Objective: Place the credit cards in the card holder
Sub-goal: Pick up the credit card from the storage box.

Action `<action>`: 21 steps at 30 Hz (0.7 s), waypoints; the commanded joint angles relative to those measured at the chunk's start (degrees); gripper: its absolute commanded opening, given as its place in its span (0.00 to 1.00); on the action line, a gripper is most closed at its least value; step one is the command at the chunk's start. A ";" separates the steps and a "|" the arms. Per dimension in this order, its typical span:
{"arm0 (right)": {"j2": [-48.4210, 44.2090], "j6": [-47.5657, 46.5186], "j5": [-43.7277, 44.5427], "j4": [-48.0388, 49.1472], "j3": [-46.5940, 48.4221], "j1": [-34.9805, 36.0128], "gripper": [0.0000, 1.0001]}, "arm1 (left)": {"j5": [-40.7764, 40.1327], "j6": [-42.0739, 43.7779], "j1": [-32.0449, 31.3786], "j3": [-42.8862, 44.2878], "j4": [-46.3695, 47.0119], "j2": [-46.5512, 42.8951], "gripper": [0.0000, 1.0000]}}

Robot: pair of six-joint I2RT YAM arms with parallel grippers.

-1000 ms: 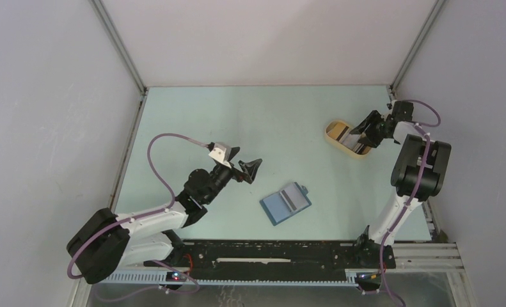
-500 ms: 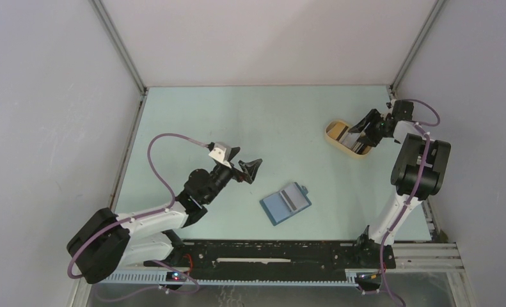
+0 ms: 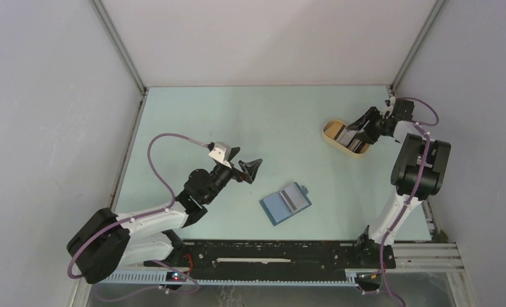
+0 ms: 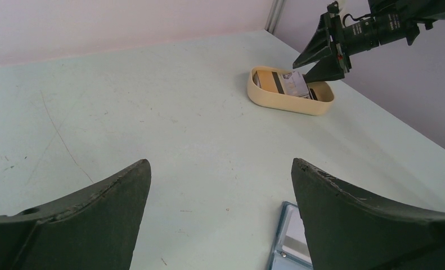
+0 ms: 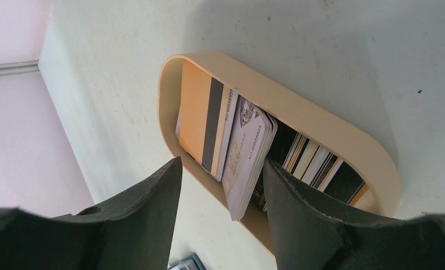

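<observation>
The teal-blue card holder [image 3: 286, 203] lies open on the table, its corner also showing in the left wrist view [image 4: 290, 247]. The credit cards [image 3: 348, 135] sit in a tan oval tray [image 3: 330, 136]. In the right wrist view an orange card with a dark stripe [image 5: 200, 121] lies flat and a whitish-grey card stack [image 5: 245, 157] tilts up against one finger. My right gripper [image 5: 221, 163] is open, one finger outside the tray wall and one inside, the grey cards between them. My left gripper [image 4: 220, 163] is open and empty, left of the card holder.
More striped cards [image 5: 315, 163] stand in the right half of the tray [image 5: 332, 129]. Grey enclosure walls [image 3: 58, 96] surround the table on three sides, and the tray is near the right wall. The right gripper also shows in the left wrist view [image 4: 321, 56].
My right gripper has shifted slightly over the tray and risen a little. The left arm and the card holder have not moved.
</observation>
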 commanded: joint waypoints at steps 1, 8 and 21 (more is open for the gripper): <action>-0.51 2.42 -4.41 2.80 1.80 1.03 0.63 | 0.24 -0.38 0.13 0.07 2.52 0.30 1.00; 1.43 5.84 -7.99 6.50 1.24 0.77 0.64 | 0.25 -0.46 0.11 0.15 2.52 0.55 1.00; 4.18 5.92 -3.59 4.58 2.80 1.44 0.65 | 0.36 -0.47 0.08 0.33 2.52 0.74 1.00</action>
